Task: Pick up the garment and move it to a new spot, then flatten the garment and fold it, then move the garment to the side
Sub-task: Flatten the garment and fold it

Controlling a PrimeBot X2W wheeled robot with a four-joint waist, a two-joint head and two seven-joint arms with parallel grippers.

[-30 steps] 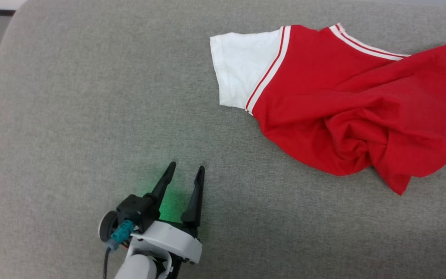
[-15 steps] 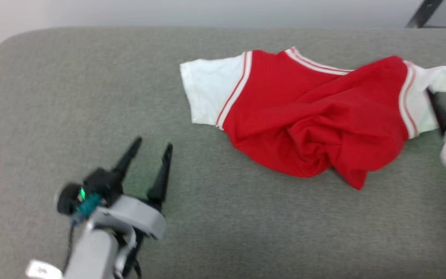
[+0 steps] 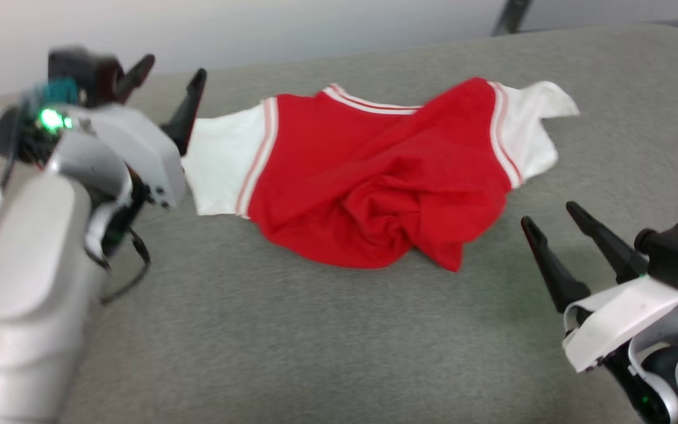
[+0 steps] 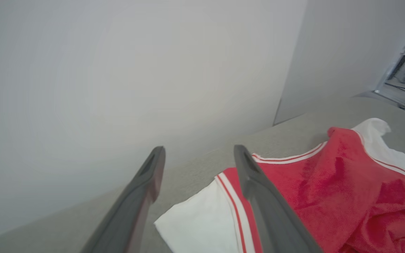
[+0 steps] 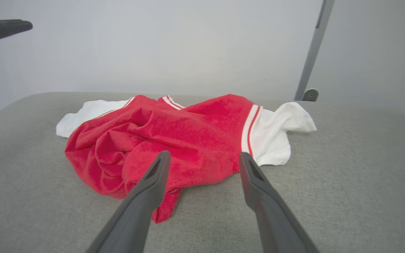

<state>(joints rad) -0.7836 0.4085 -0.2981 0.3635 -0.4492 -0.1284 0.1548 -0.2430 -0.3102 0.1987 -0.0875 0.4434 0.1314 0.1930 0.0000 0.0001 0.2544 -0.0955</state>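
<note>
The red garment (image 3: 374,176) lies crumpled on the grey cushion (image 3: 292,330), its white sleeve ends spread to the left and right. Its lettering and number are hidden in the folds. My left gripper (image 3: 174,68) is raised at the upper left, open, with its fingertips just above the left white sleeve (image 3: 221,156). In the left wrist view the garment (image 4: 329,189) lies below and right of the open gripper (image 4: 199,151). My right gripper (image 3: 548,215) stands open at the lower right, apart from the shirt. The right wrist view shows the garment (image 5: 174,137) just beyond the open gripper (image 5: 204,156).
A pale wall (image 3: 256,23) stands behind the cushion's far edge. A dark metal leg (image 3: 509,15) rises at the back right, and in the right wrist view this leg (image 5: 313,52) stands behind the cushion. Bare grey cushion stretches in front of the garment.
The head camera has swung, shifting the whole picture. My left arm has risen toward the left sleeve. My right gripper has come fully into view at the lower right.
</note>
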